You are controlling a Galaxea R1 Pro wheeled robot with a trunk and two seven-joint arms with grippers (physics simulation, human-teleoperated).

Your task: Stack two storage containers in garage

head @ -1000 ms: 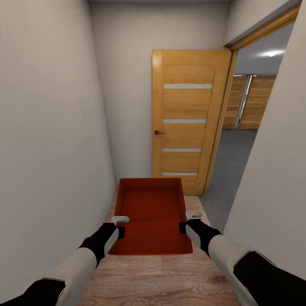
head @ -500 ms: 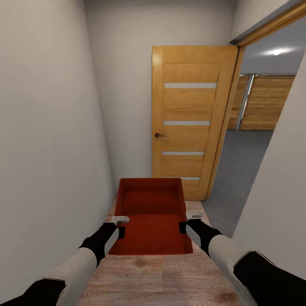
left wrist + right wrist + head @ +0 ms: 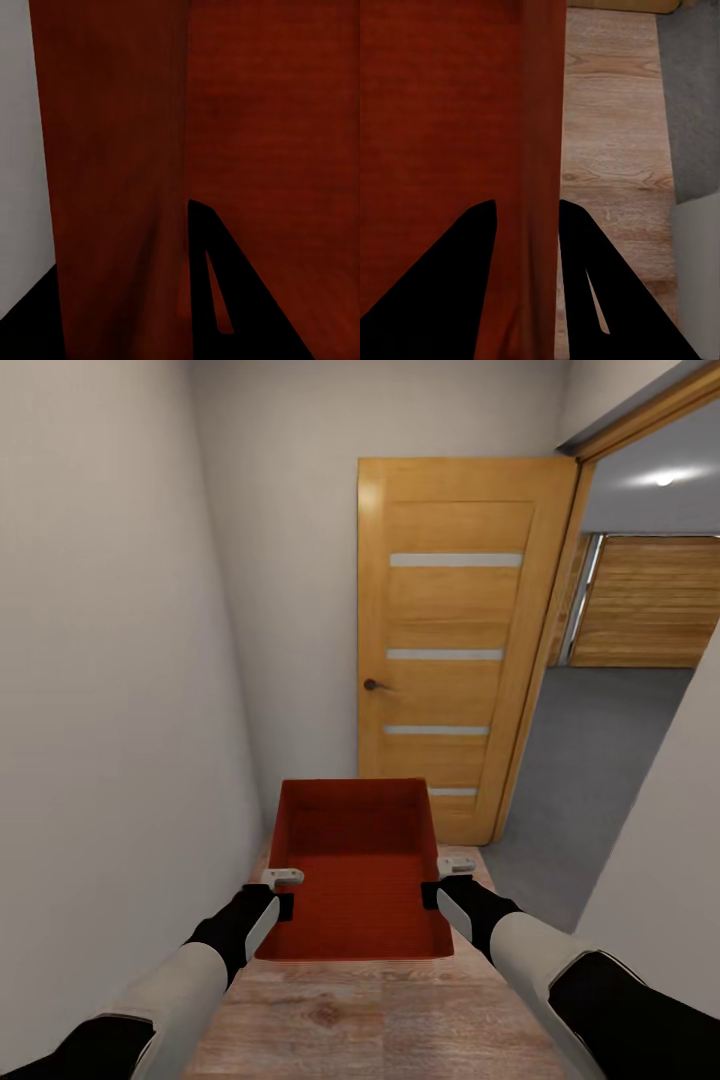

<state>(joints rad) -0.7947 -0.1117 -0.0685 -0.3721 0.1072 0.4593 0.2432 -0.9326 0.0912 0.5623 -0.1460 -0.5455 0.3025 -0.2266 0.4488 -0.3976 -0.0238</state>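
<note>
Lidless red-orange rectangular storage container (image 3: 355,870) held above light wood-plank flooring (image 3: 380,1020), left gripper (image 3: 284,892) and right gripper (image 3: 440,880) each clamped on 1 side wall. Open panelled wooden door (image 3: 450,650) ahead, grey floor (image 3: 590,780) beyond.

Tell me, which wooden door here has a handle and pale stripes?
The near open door, just beyond the red container: it has a dark handle and four pale stripes. The far panelled door has neither.

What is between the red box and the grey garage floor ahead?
In the head view, bare wood-plank floor separates the box from the grey floor. The open door stands just beyond the box.
</note>
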